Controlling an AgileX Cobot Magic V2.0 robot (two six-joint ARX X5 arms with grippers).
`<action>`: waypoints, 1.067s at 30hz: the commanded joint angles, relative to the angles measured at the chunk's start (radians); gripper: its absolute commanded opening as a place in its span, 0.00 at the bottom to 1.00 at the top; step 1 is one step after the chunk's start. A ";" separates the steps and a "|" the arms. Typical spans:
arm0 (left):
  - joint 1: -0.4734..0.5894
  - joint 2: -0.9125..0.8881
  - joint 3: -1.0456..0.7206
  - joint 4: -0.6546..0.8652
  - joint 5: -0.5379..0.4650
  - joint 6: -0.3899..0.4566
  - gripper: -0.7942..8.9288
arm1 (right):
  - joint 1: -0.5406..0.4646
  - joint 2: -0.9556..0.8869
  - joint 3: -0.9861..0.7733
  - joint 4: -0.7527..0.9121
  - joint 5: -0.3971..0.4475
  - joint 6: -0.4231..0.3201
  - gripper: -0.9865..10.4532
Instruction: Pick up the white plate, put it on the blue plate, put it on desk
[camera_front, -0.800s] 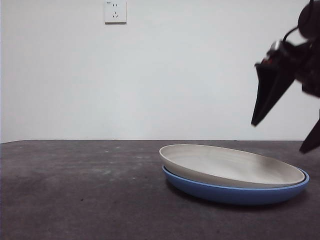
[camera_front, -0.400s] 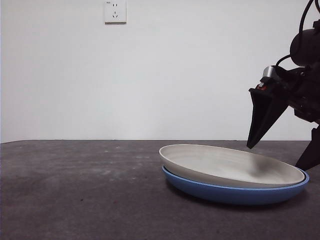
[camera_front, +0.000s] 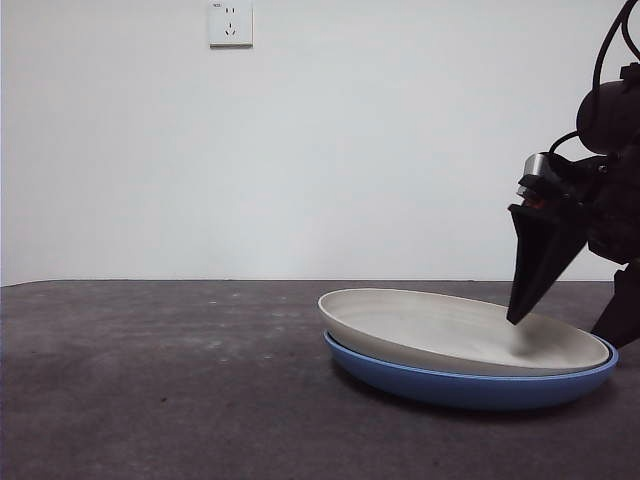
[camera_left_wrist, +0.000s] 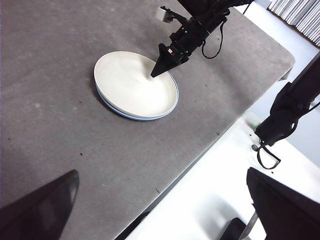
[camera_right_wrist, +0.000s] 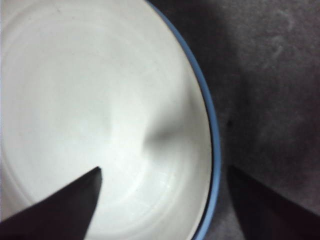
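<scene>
Front view, plates: I see the white plate (camera_front: 465, 330) nested in the blue plate (camera_front: 470, 385), both sitting on the tabletop (camera_front: 160, 380) at about 4 o'clock in the frame. The white one sits slightly tilted, its 9 o'clock rim raised, so it has been stacked and I judge the lift of both plates together to be the step in hand.
Front view, right hand: the right hand (camera_front: 565, 325) comes in from 3 o'clock with one finger tip dipping over the inside of the white plate and the other finger outside the rim near the frame edge. That straddle is what a rim pinch needs.
Front view, change: a second ago the same hand was higher and well above the plates; half a second ago the inner finger tip hung just above the rim; now it is down inside the dish. The plates have not shifted.
Left wrist view: the stacked plates lie far across the tabletop at 12 o'clock, the other arm's hand over their far rim. My left hand (camera_left_wrist: 162, 210) waits well apart, spread wide, holding nothing.
Right wrist view: the right hand is spread wide, empty, one finger over the white plate's inside, the other over bare tabletop, the blue edge between them.
</scene>
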 joint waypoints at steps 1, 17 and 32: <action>-0.003 0.004 0.012 0.011 0.001 -0.003 0.69 | -0.002 0.020 0.008 0.000 -0.002 -0.009 0.24; -0.003 0.004 0.012 0.011 0.001 0.005 0.69 | -0.049 0.003 0.069 -0.087 0.008 0.017 0.09; -0.003 0.004 0.012 0.039 0.001 0.062 0.69 | 0.084 0.000 0.254 -0.192 -0.052 0.164 0.09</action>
